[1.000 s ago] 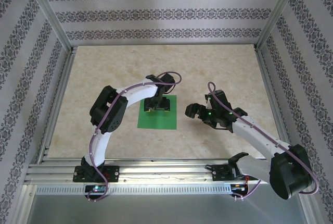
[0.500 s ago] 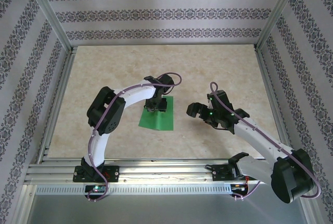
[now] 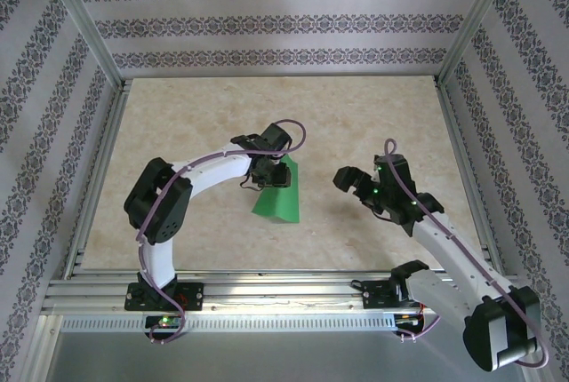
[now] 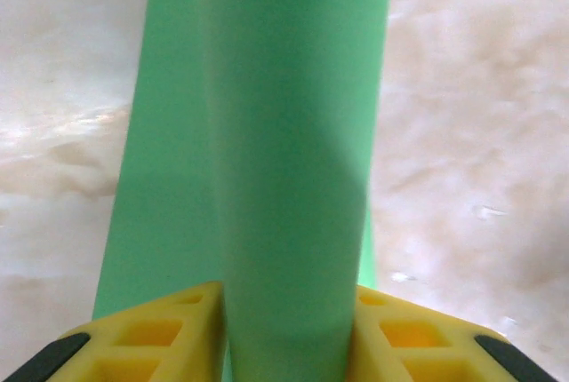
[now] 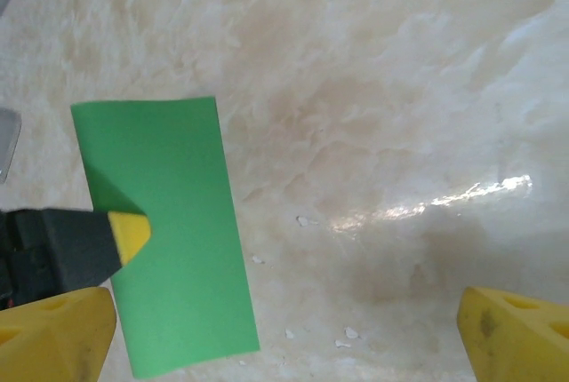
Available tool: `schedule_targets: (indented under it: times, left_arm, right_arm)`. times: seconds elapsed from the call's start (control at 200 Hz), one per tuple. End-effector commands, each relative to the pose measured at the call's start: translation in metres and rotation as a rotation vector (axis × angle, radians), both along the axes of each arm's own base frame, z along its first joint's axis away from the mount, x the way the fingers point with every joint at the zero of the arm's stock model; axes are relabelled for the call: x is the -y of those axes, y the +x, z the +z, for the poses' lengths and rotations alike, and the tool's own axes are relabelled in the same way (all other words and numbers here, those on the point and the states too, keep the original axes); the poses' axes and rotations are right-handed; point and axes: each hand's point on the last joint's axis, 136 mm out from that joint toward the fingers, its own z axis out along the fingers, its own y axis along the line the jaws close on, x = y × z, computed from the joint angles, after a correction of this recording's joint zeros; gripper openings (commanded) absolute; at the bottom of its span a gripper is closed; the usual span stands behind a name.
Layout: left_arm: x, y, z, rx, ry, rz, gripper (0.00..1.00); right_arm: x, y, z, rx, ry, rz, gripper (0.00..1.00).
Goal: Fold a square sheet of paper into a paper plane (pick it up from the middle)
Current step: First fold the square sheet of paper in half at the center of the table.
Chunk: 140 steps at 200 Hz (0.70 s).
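Marble-look bench inside a wallpapered booth

The pale, cream-veined bench is boxed in by a back wall and two side walls, all papered in white with grey bands of ornamental pattern. Aluminium posts slant up from the far corners. Ribbed aluminium rails run along the near edge, with a perforated metal strip just below them. The light is soft and even, and a bright streak of glare lies on the glossy surface.

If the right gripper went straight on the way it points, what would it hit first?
Probably the bare tabletop ahead of the right gripper; the square sheet of paper in the left gripper sits off to its side. Depth is unclear.
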Motion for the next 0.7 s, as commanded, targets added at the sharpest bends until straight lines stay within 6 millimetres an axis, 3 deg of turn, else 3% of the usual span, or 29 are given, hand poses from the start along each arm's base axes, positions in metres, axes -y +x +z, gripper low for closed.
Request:
schedule_targets:
  times: [0.0,0.125,0.29,0.555,0.694]
  left_arm:
    - [0.042,0.002,0.043,0.043,-0.26,-0.055,0.36]
    - [0.069,0.001,0.072,0.01,-0.495,-0.068,0.37]
    - [0.086,-0.002,0.078,-0.064,-0.671,-0.05,0.38]
    - [0.078,-0.008,0.03,-0.161,-0.691,0.049,0.38]
    - [0.064,-0.014,0.004,-0.166,-0.614,0.095,0.39]
  right_arm:
    - [0.0,-0.003,0.002,-0.008,0.057,0.009,0.98]
    - [0.0,0.0,0.01,0.006,0.075,0.015,0.98]
    - [-0.008,0.005,0.021,0.059,0.109,0.059,0.98]
    - [-0.02,0.005,0.026,0.084,0.17,0.103,0.96]
    - [-0.025,0.003,0.025,0.082,0.181,0.129,0.94]
